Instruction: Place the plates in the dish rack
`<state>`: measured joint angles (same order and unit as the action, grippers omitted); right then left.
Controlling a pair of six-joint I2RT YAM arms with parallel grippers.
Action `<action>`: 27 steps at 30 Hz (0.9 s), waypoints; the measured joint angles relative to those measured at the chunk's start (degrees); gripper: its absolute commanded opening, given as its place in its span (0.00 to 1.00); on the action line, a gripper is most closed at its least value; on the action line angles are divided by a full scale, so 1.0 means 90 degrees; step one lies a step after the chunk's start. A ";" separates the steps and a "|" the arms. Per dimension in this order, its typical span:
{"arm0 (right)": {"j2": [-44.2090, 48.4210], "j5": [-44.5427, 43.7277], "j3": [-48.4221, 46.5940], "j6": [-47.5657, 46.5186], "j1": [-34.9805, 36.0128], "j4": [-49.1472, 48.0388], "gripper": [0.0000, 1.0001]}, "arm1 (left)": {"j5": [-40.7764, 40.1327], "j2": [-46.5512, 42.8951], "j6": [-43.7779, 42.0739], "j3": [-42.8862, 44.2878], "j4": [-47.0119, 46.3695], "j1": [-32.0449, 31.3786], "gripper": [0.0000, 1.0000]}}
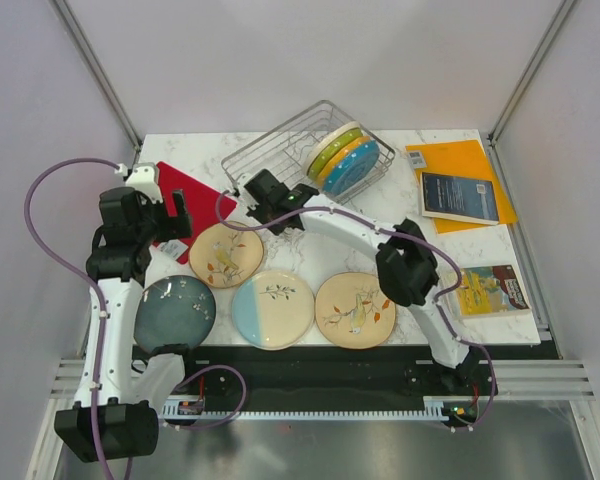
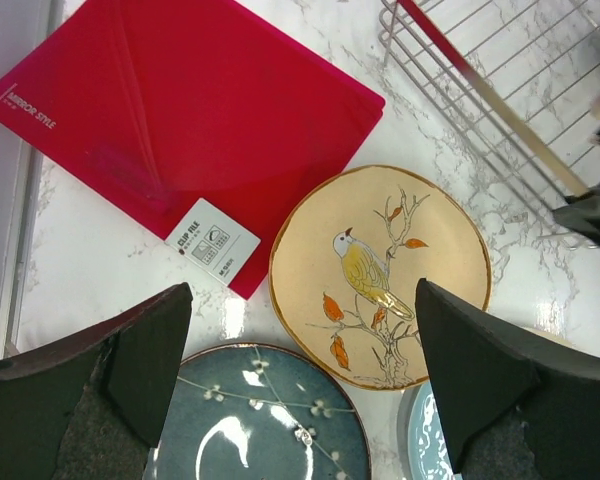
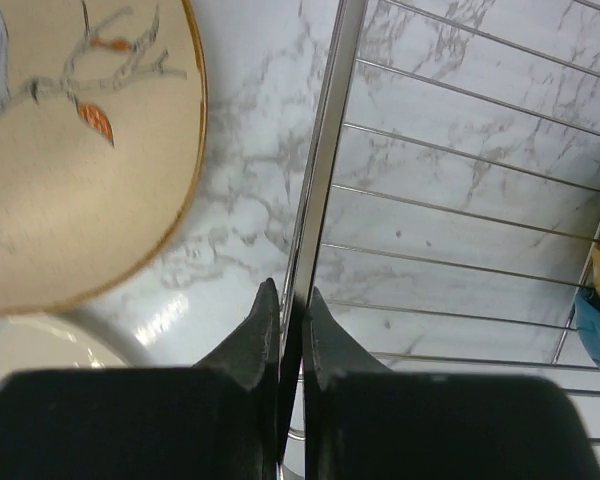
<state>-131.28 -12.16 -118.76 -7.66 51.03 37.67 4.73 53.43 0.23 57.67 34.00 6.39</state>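
Four plates lie flat at the table's front: a cream bird plate (image 1: pixel 226 255), a dark teal plate (image 1: pixel 175 315), a half light-blue plate (image 1: pixel 272 308) and a second cream bird plate (image 1: pixel 355 310). The wire dish rack (image 1: pixel 280 150) stands at the back. My left gripper (image 1: pixel 177 228) is open and empty, hovering above the red mat; in its own view the gripper (image 2: pixel 300 380) has wide-spread jaws. My right gripper (image 1: pixel 255 195) is shut on the rack's near-left rim bar (image 3: pixel 325 200), as its own view (image 3: pixel 290 300) shows.
Four dishes (image 1: pixel 345 158) stand upright in the rack's right end. A red flat mat (image 1: pixel 185 190) lies left of the rack, under my left arm. An orange folder (image 1: pixel 465 160), a dark booklet (image 1: pixel 458 197) and another booklet (image 1: pixel 490 290) lie at the right.
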 measured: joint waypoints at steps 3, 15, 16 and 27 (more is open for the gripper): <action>0.0605 0.0393 0.0772 -0.0464 -0.0255 0.0138 0.00 | 0.0102 -0.0022 0.0005 -0.0131 -0.0032 0.0002 0.98; 0.2671 0.1151 0.3495 -0.3143 -0.1620 0.0918 0.00 | 0.0573 0.0095 0.0066 -0.0328 -0.0304 0.0000 0.96; 0.2764 0.1132 0.3614 -0.3317 -0.1744 0.0957 0.00 | 0.0612 0.0107 0.0068 -0.0345 -0.0333 0.0000 0.96; 0.3798 0.0707 0.5022 -0.5054 -0.2421 0.0512 0.00 | 0.1013 0.0107 0.0083 -0.0838 -0.0699 0.0000 0.94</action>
<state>-97.10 -5.80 -73.56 -53.15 29.23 42.28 13.85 54.39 0.97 50.13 27.70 6.39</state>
